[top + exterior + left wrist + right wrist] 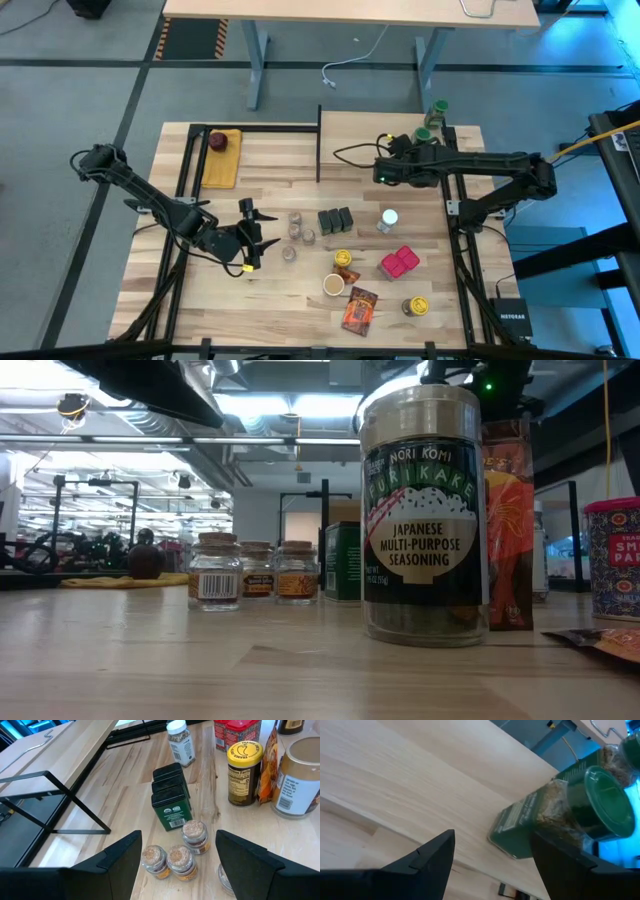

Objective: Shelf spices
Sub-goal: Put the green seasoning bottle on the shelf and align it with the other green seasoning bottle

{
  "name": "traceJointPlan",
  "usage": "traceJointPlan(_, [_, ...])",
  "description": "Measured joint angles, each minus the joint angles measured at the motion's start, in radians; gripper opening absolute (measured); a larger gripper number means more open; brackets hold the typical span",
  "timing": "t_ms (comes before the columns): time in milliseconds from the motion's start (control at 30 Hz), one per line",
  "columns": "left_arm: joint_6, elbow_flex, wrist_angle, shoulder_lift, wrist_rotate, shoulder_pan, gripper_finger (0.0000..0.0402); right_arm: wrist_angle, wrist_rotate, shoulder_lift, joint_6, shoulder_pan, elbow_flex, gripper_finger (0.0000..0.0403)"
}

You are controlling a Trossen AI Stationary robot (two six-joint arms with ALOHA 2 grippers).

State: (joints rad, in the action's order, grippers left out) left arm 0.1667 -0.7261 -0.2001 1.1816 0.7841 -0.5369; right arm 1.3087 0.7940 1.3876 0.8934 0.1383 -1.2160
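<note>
My right pincer [392, 146] hangs spread and empty over the shelf [400, 130]; my left pincer [252, 234], wide, faces the cork-lidded jars [296, 232]. Next, close on one.

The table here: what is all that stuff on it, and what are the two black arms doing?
Shelf: one, pale wood on a black frame, at the table's far side.
Green-lidded jars: at least two, on the shelf's right end.
Dark tins: three, dark green, side by side mid-table.
Small cork-topped jars: four, clear glass, left of the tins.
White-lidded jar: one, right of the tins.
Red boxes: two, touching, toward the near right.
Yellow-lidded jars: two, near side.
Tan-lidded jar: one, near side.
Orange packets: two, one lying flat at the near edge, one standing by the tan-lidded jar.
Dark red round thing: one, on a yellow pad, far left.
Left gripper: open, beside the small jars.
Right gripper: open, over the shelf.
</note>
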Motion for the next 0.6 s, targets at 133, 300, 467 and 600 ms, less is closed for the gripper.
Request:
traceJointPlan(133, [0.000,0.000,0.000,0.000,0.000,0.000,0.0249,-0.093,-0.010,0.000,-0.035,0.000,0.000,0.0264])
traceJointPlan(300, [0.001,0.000,0.000,0.000,0.000,0.000,0.0249,-0.124,0.017,0.000,-0.064,0.024,0.000,0.0264])
traceJointPlan(467, [0.001,0.000,-0.002,0.000,0.000,0.000,0.0249,-0.094,0.005,0.000,-0.066,0.059,0.021,0.0264])
traceJointPlan(600, [0.001,0.000,-0.003,0.000,0.000,0.000,0.0249,-0.068,-0.010,-0.001,-0.064,0.058,0.051,0.0264])
